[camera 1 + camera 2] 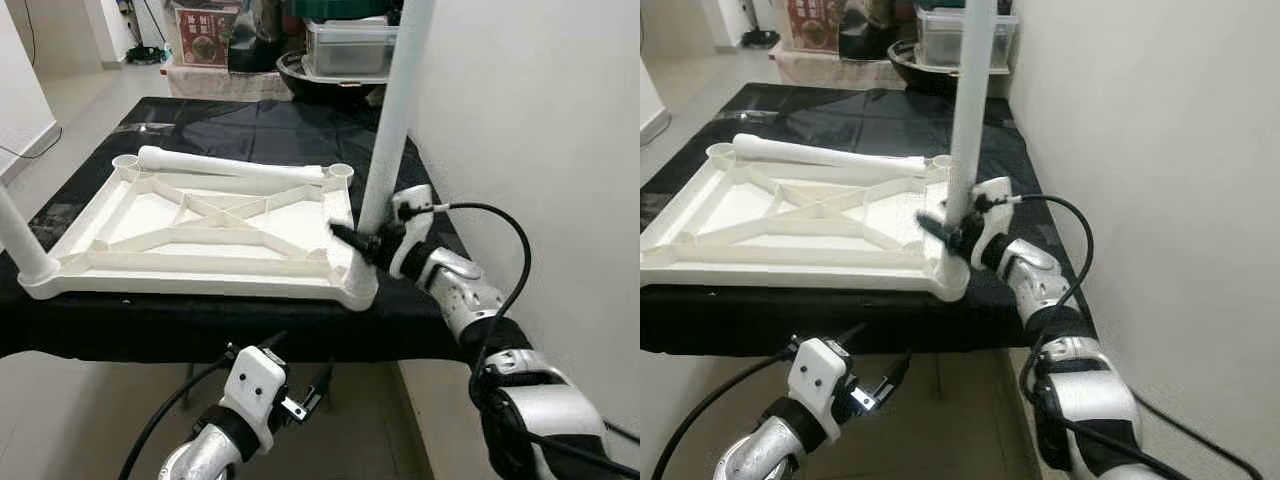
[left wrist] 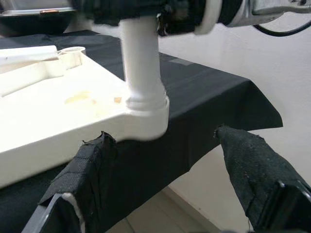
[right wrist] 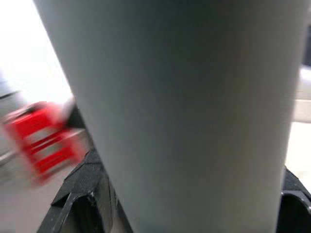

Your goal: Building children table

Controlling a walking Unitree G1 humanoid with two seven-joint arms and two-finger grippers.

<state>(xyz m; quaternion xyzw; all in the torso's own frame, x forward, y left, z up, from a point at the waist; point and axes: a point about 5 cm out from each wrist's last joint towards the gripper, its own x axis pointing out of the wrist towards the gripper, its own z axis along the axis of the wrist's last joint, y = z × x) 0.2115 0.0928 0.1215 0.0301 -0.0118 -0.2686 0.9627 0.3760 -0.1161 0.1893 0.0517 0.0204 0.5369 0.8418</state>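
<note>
The robot's right gripper (image 1: 362, 245) closes its two black fingers around the base of a tall white plastic table leg (image 1: 392, 130), which stands upright in the near right corner socket (image 1: 360, 285) of an upturned white plastic children's tabletop with ribbed underside (image 1: 200, 225). The tabletop lies flat on a table draped in black cloth (image 1: 250, 125), its near edge close to the table's front edge. A second white leg (image 1: 12, 235) stands in the near left corner socket, and a third white tube-shaped leg (image 1: 230, 165) lies loose across the far side of the tabletop, between the two far sockets. The left gripper (image 1: 300, 390) hovers just in front of the table's front edge, fingers spread and holding nothing; its wrist view looks across at the socket.

The step in hand appears to be seating the right-hand leg. Next would likely come pressing or twisting it home, releasing, then fetching the loose leg for a far socket.

The upright leg's top is cut off by the frame. How deeply it sits cannot be told. The right wrist view is blurred; only a red shape behind the leg can be made out.
</note>
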